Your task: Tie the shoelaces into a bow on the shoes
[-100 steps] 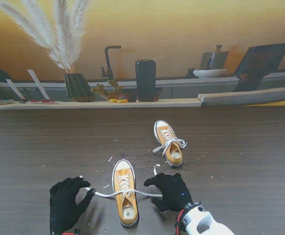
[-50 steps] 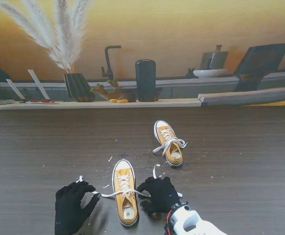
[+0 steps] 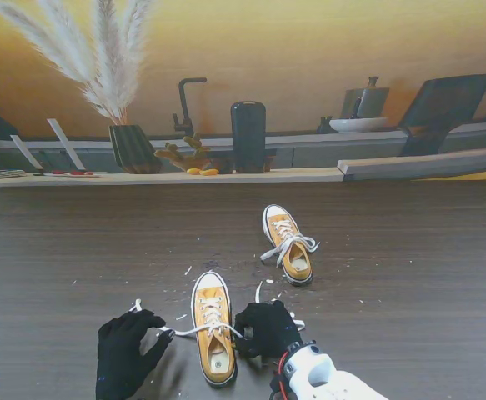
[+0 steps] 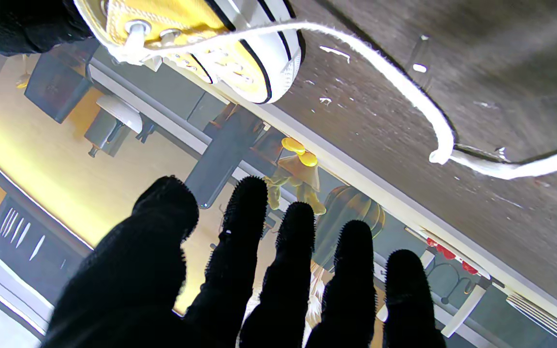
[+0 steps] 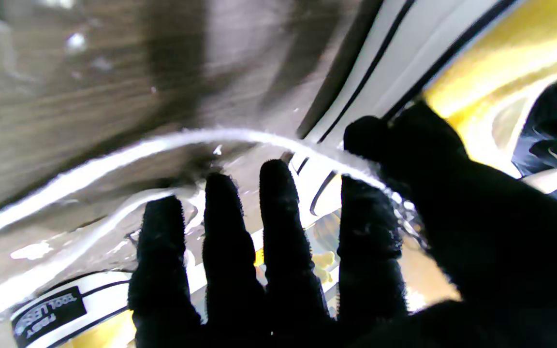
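The near yellow shoe (image 3: 212,337) (image 4: 220,53) lies between my two black-gloved hands, toe pointing away from me. Its white lace (image 3: 184,330) (image 4: 404,87) runs out to both sides. My left hand (image 3: 126,360) (image 4: 259,280) is open beside the left strand, fingers spread, holding nothing. My right hand (image 3: 268,327) (image 5: 307,270) presses against the shoe's right side, thumb and forefinger closed on the right strand (image 5: 162,142), whose tail trails out at the hand's right. The far yellow shoe (image 3: 288,243) stands alone farther off, its lace in loose loops.
Small white scraps (image 3: 226,275) are scattered on the dark wooden table (image 3: 409,275). Along its far edge runs a pale ledge (image 3: 251,176) with a vase of pampas grass (image 3: 132,148), a dark cylinder (image 3: 248,136) and a small figurine (image 3: 188,157).
My right hand has slid left up against the near shoe, bringing the right strand with it. My left hand has shifted slightly right, and the left strand has slackened.
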Tool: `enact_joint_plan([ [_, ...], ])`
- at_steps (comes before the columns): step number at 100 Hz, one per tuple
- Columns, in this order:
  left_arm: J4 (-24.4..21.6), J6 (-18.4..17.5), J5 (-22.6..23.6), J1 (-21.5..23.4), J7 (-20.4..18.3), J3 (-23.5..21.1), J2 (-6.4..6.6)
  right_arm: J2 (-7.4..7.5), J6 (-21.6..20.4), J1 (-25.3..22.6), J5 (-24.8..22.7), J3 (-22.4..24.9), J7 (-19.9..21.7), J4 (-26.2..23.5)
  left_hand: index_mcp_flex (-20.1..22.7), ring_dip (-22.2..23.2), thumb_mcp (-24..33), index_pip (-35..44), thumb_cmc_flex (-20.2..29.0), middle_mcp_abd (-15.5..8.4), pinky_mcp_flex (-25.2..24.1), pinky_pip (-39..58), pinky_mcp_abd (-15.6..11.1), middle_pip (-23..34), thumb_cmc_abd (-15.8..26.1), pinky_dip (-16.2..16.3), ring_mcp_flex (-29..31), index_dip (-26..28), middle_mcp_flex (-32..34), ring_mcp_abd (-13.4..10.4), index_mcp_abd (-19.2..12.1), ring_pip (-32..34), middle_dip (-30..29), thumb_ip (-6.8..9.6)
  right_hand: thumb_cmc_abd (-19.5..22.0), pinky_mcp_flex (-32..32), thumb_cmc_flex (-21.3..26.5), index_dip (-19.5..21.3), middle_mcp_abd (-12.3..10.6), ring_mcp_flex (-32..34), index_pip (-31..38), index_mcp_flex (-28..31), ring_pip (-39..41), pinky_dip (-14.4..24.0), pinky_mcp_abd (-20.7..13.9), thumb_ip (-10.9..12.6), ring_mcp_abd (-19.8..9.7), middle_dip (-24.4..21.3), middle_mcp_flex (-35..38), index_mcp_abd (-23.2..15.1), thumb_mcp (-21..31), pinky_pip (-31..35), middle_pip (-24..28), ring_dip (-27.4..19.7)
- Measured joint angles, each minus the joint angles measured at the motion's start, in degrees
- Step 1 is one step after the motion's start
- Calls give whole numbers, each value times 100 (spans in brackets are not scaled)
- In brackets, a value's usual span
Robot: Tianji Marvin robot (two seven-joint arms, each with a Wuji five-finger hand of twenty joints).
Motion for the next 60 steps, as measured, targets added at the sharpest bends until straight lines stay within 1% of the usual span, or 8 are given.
enact_joint_plan([
  [9,-9,-3,-13,-3,2,-4,-4,-21,-152,-167,110,160,-25,-64,0,0,0,-1,0,0,0,-2,0,0,0,0,0,1,0,0,0,0,0,0,12,171,-10,232,0,111,5,-4,141,32,56,-3,111,101,74,17,53,144,2,17],
  [15,-22,-2,-11,-2,-2,-10,-5,-48,-315,-281,223,260,-179,-75,0,0,0,-1,0,0,0,-4,0,-1,0,0,0,1,0,0,0,0,0,0,81,141,-10,449,0,230,5,-11,248,-11,75,-38,142,188,195,64,52,144,5,24],
  [22,-50,-1,6,6,-42,-26,-3,-100,-674,-415,557,411,-389,-80,0,0,-53,-1,4,0,-11,-11,0,-1,0,0,0,1,0,0,0,0,0,0,245,91,36,728,0,325,-6,-99,223,-125,78,-98,201,179,412,106,51,92,-9,25],
  [29,-66,3,27,7,-55,-33,-1,-147,-1085,-528,963,582,-375,-118,0,0,-54,-5,4,0,-55,-72,0,-1,0,0,0,1,0,0,0,-4,0,0,400,96,38,977,0,519,-6,-189,67,-301,35,-102,207,129,655,130,44,-42,-185,25],
  [37,-91,8,52,11,-68,-43,3,-169,-1333,-623,1490,740,-172,-236,0,0,-54,-38,4,0,-67,-203,0,-1,0,0,0,1,0,0,0,-70,0,0,496,354,88,1142,0,999,-21,-259,10,-537,-97,-105,184,-25,1098,168,-15,-105,-391,-33],
  [44,-124,8,73,21,-94,-49,8,-174,-1382,-660,1951,821,74,-342,0,-50,-55,-51,4,0,-74,-391,0,-2,0,-71,0,1,0,0,0,-141,0,0,538,620,93,1166,0,1417,-24,-309,-108,-806,-227,-105,120,-152,1576,169,-19,-101,-534,-148],
  [54,-154,41,150,33,-104,-52,21,-176,-1358,-686,2387,929,440,-471,0,-296,-55,-177,4,0,-84,-981,0,-63,0,-340,0,1,-2,-70,0,-458,0,0,568,995,147,1217,0,2034,-29,-320,-88,-1126,-336,-105,108,-183,2209,244,-77,-31,-577,-197],
  [60,-181,76,207,53,-123,-61,33,-171,-1282,-702,2902,999,749,-557,-150,-518,-55,-358,4,0,-83,-1467,-1,-143,0,-546,0,1,-26,-153,-1,-738,-48,0,621,1255,212,1218,7,2353,-24,-377,75,-1497,-308,-105,165,-92,2455,360,-82,172,-356,-197],
])
